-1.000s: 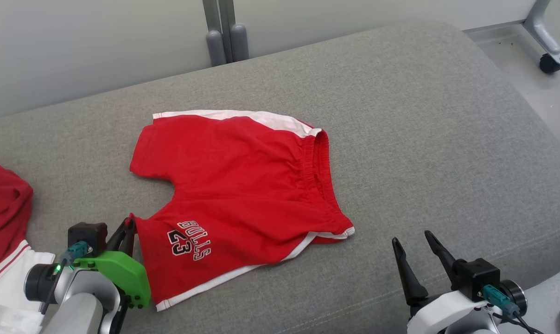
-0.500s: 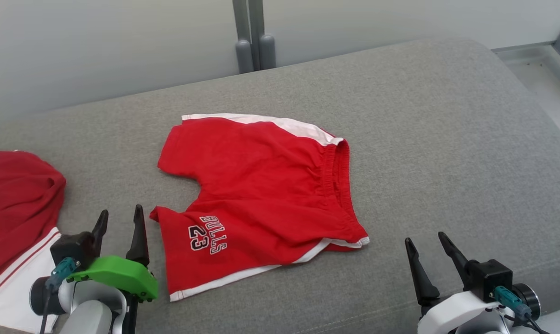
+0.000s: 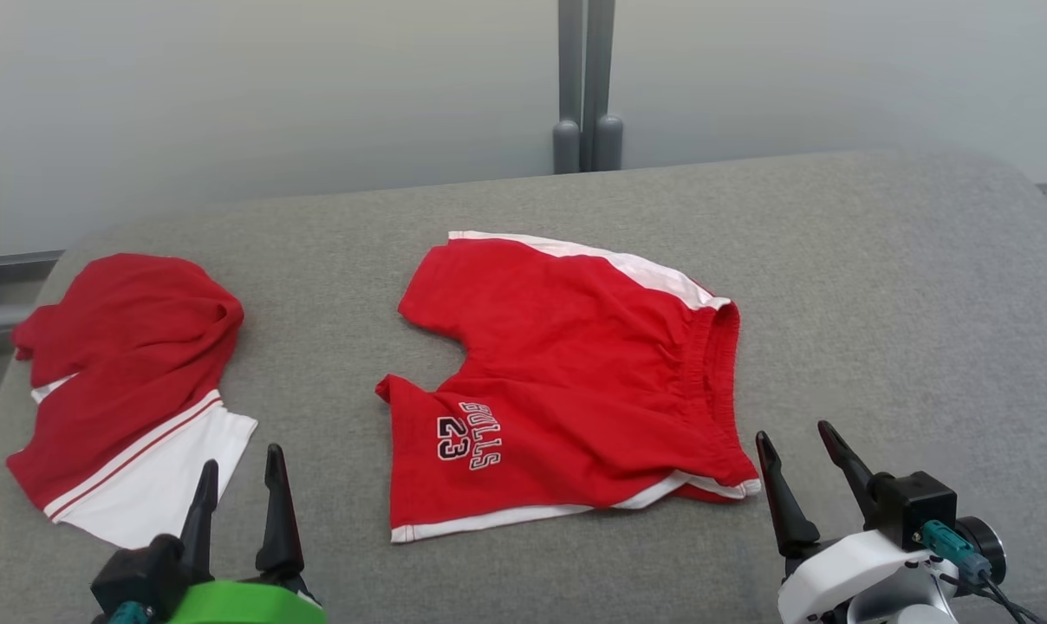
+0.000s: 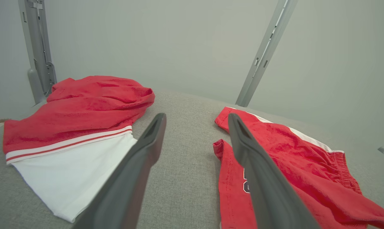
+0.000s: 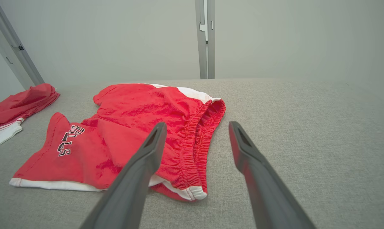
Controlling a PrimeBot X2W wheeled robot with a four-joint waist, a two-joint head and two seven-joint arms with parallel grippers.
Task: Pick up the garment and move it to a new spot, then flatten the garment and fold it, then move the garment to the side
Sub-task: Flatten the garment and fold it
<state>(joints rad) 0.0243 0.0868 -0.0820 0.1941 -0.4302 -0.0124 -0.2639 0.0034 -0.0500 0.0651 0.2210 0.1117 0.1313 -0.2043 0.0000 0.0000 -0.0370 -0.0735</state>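
Red shorts (image 3: 575, 381): flat on couch (image 3: 879, 286), just ahead of both hands. State: left hand (image 3: 241, 457), right hand (image 3: 793, 431) released, empty. Fold likely next; grip matching corners, lift evenly.

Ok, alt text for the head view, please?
Red Bulls shorts lie spread on the grey cushion, centre frame, touched by neither gripper. The left gripper and right gripper sit open at the bottom corners; a second red-and-white garment lies bunched at far left.

Shorts (image 4: 290, 171) print partly hidden behind left fingers (image 4: 262, 184) in left wrist view; second garment (image 5: 7, 117) cut by edge.
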